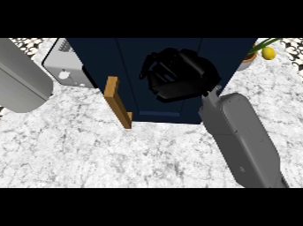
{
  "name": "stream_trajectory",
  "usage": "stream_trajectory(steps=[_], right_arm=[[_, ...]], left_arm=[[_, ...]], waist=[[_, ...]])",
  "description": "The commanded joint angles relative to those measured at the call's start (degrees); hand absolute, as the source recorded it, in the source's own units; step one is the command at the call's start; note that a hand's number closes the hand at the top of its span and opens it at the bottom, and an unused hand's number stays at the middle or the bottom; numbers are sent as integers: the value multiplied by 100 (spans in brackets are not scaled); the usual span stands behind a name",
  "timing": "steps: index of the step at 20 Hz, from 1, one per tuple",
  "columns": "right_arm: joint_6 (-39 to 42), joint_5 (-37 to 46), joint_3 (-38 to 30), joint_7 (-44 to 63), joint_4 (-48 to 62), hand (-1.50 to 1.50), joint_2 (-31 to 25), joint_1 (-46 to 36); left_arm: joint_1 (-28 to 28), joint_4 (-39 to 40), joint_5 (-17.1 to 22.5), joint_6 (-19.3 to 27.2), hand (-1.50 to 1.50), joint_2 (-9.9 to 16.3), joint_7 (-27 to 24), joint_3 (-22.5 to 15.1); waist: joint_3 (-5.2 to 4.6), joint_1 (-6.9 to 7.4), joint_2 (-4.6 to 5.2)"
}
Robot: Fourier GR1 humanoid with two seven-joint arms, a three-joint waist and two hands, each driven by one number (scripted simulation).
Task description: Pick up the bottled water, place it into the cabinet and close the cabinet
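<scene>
Closest to the lens, upper left: left forearm (13, 79), grey, raised above the desk (82, 154), its own hand out of view. Lower right: right forearm (241, 137), slanting up and leftward to the right robot hand (179, 79), held against the dark blue cabinet (134, 57). A black shape on a dark ground, so open or closed cannot be told, nor whether gripping anything.

No bottle visible anywhere on the desk. Judged from that: either hidden within the robot hand or already inside the cabinet, no telling which. Direction and long axis of the bottle likewise impossible to read here.

Left of the robot hand: wooden handle (118, 103), standing off the closed cabinet door, long axis running along the cabinet front. Well apart from the robot hand, on its left side, between it and the left forearm. Nearer to the right robot hand than to anything showing of the left arm. Cabinet door already shut, no push left to make on it.

Top left, a grey appliance (66, 66); top right, a lemon (268, 53).
</scene>
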Motion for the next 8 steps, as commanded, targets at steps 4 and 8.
stream_trajectory(steps=[4, 8], right_arm=[[5, -371, -264, 71, 955, 150, 203, -1013], [-202, -480, -249, 73, 890, 150, 201, -1037]], left_arm=[[-285, 105, 5, 18, -150, -41, 180, 29], [-12, -35, 171, -164, -150, -56, 293, 148]], waist=[[-92, 156, 166], [-91, 214, 144]])
